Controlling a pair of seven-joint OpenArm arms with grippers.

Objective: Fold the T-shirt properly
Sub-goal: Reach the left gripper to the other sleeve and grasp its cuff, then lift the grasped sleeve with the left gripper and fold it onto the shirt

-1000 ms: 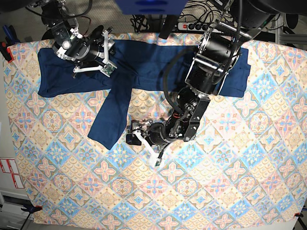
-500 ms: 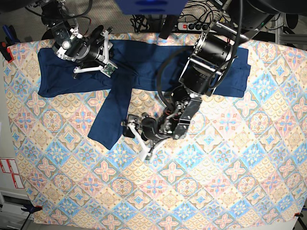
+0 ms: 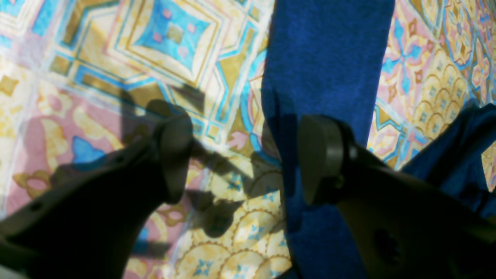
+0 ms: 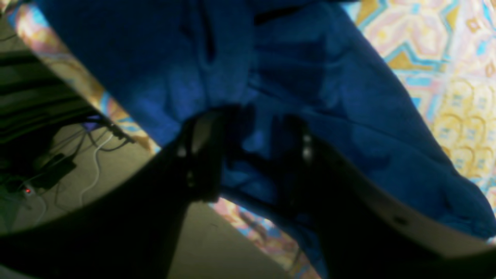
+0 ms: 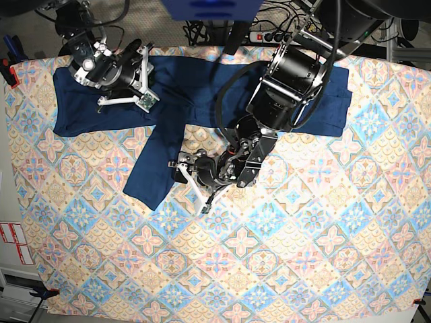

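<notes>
Two arms work over the table (image 5: 323, 269), whose pastel patterned tablecloth (image 5: 303, 235) fills nearly the whole base view. Across its far edge lies the T-shirt (image 5: 195, 87), dark navy and long-sleeved, spread left to right, with one sleeve (image 5: 158, 158) running down toward the near left.

Next in size is the left arm, which has swung leftward over the last second, carrying the left pincer (image 5: 190, 183) from bare cloth to the sleeve's right edge. Its jaws stand well apart and hold nothing; in the left wrist view one finger (image 3: 321, 159) is already over the blue sleeve, the other finger (image 3: 174, 155) over the tablecloth.

At the far left, the right pincer (image 5: 128, 84) has narrowed its jaws since a second ago. In the right wrist view the navy fabric lies below them, so it is empty above the T-shirt's body near the table's far edge.

My reading: one side is empty above the shirt and the other is lining up on the sleeve, so a fold of sleeve onto body seems about to begin; no fold is made yet.
</notes>
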